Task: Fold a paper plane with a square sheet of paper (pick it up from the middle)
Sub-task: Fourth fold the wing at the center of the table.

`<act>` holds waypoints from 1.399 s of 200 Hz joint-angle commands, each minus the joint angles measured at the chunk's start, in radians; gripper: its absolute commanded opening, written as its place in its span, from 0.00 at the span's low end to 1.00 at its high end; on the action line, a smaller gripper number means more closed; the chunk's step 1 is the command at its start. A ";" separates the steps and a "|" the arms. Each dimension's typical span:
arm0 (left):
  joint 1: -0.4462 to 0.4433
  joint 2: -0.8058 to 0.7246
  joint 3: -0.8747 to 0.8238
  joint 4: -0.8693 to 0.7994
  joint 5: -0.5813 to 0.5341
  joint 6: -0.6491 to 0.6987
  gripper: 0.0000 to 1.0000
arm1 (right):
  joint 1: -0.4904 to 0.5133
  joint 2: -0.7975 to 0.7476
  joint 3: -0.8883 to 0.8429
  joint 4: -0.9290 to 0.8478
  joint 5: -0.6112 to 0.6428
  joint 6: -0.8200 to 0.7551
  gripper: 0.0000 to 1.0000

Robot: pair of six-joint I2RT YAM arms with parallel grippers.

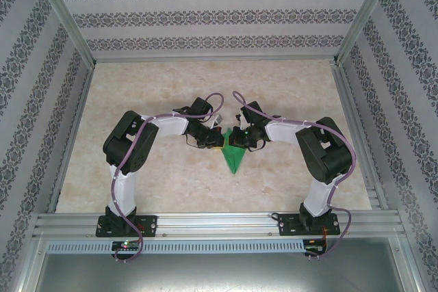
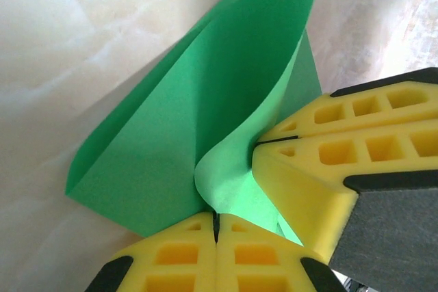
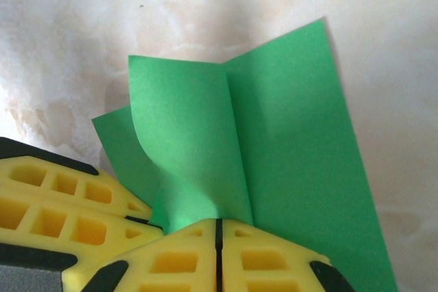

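The bright green sheet of paper (image 1: 233, 158) is folded into a pointed, dart-like shape, its tip aimed at the near edge of the table. My left gripper (image 1: 217, 143) and right gripper (image 1: 237, 140) meet at its wide far end. In the left wrist view, my left gripper (image 2: 216, 218) is shut on a curled flap of the paper (image 2: 185, 135), and the right gripper's yellow fingers (image 2: 328, 148) press in from the right. In the right wrist view, my right gripper (image 3: 219, 227) is shut on the paper (image 3: 287, 155) by the centre crease. The left gripper's fingers (image 3: 68, 200) lie at lower left.
The marble-patterned table (image 1: 171, 87) is walled by patterned panels on three sides. An aluminium rail (image 1: 219, 222) carrying both arm bases runs along the near edge. Both elbows bow outward, leaving bare table behind and beside the paper.
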 commanded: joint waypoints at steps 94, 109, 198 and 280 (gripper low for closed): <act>-0.012 -0.047 0.027 -0.127 0.005 0.041 0.17 | 0.001 0.007 -0.007 -0.024 0.037 -0.030 0.09; -0.012 -0.057 0.030 -0.141 -0.001 0.043 0.21 | 0.001 0.008 -0.007 -0.019 0.033 -0.029 0.09; -0.040 -0.103 0.030 -0.135 -0.016 -0.040 0.38 | 0.004 -0.002 -0.011 0.005 0.010 -0.016 0.09; -0.052 -0.065 0.021 -0.148 -0.054 -0.036 0.27 | 0.004 -0.016 -0.017 0.006 0.006 -0.017 0.09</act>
